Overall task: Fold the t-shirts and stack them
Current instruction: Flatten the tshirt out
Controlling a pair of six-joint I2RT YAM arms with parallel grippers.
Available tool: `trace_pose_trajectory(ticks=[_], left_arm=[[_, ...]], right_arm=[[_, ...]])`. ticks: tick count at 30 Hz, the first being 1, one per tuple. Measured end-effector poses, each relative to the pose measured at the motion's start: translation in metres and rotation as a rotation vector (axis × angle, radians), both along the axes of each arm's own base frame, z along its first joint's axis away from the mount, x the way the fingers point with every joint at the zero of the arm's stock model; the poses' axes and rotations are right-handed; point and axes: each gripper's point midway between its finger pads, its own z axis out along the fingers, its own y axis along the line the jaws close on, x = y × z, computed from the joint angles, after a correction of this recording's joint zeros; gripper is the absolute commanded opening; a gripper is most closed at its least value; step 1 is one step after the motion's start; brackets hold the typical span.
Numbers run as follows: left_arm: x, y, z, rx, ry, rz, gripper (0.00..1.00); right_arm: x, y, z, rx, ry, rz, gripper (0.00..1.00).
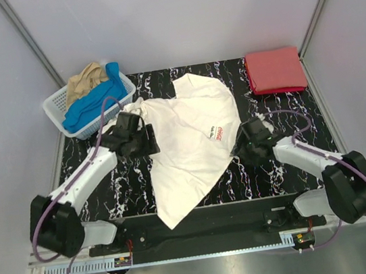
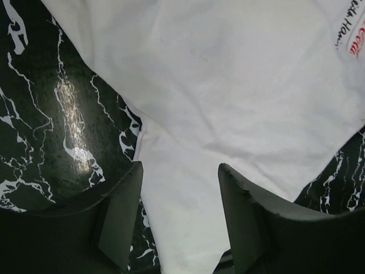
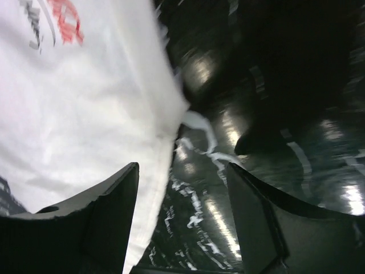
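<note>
**White tee (image 1: pixel 191 143) mid-bench, grippers at both sides**

- Near edge: one corner of the tee droops over it, between the arm bases. The rest lies slantwise across the middle of the bench (image 1: pixel 289 115), fairly flat with light wrinkles. Its small red print (image 1: pixel 217 133) sits toward the right side.
- Left gripper (image 1: pixel 147 141): at the tee's left border. The jaws stand well apart with cloth lying under and between them, and nothing is pinched.
- Right gripper (image 1: pixel 238 144): at the right border, near the print. The jaws are also spread wide. The cloth edge is just beside one finger and nothing is held.
- Handling (judgement): thin, limp and light. It will sag from any hold and probably slide on the glossy bench top. Best to pinch the edge at hem or shoulder on both sides together, since a grab in the middle would only bunch it.
- Far right corner: red tee (image 1: pixel 274 69), folded square, likely the base of the stack.
- Far left corner: basket (image 1: pixel 52 109) holding the blue tee (image 1: pixel 96 101) and tan tee (image 1: pixel 85 80), both crumpled.
</note>
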Motion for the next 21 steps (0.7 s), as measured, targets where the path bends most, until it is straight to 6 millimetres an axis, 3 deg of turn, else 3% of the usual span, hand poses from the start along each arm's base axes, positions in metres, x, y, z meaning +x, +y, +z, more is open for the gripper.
trace_pose_trajectory(ticks=[3,5,8,9,11,14,17,21], left_arm=[[-0.010,0.000,0.020,-0.055,-0.050,-0.022,0.65],[-0.010,0.001,0.044,-0.087,-0.126,-0.029,0.67],[-0.010,0.004,0.068,-0.112,-0.203,-0.027,0.67],[-0.010,0.005,0.073,-0.116,-0.218,-0.026,0.67],[-0.010,0.008,0.077,-0.118,-0.232,-0.022,0.67],[-0.010,0.011,0.076,-0.112,-0.233,-0.017,0.67],[-0.012,0.016,0.076,-0.092,-0.236,-0.009,0.67],[-0.016,0.023,0.079,-0.068,-0.246,0.003,0.68]], right_arm=[[-0.011,0.037,-0.009,0.050,0.026,0.064,0.66],[-0.018,0.060,-0.014,0.071,0.038,0.101,0.65],[-0.023,0.084,-0.019,0.091,0.054,0.123,0.59],[-0.020,0.089,-0.019,0.100,0.053,0.118,0.55],[-0.013,0.092,-0.021,0.100,0.042,0.099,0.34],[-0.006,0.083,-0.028,0.050,0.024,0.069,0.00],[0.003,0.063,-0.028,0.007,0.015,0.040,0.00],[0.022,-0.017,-0.016,-0.120,0.008,-0.076,0.00]])
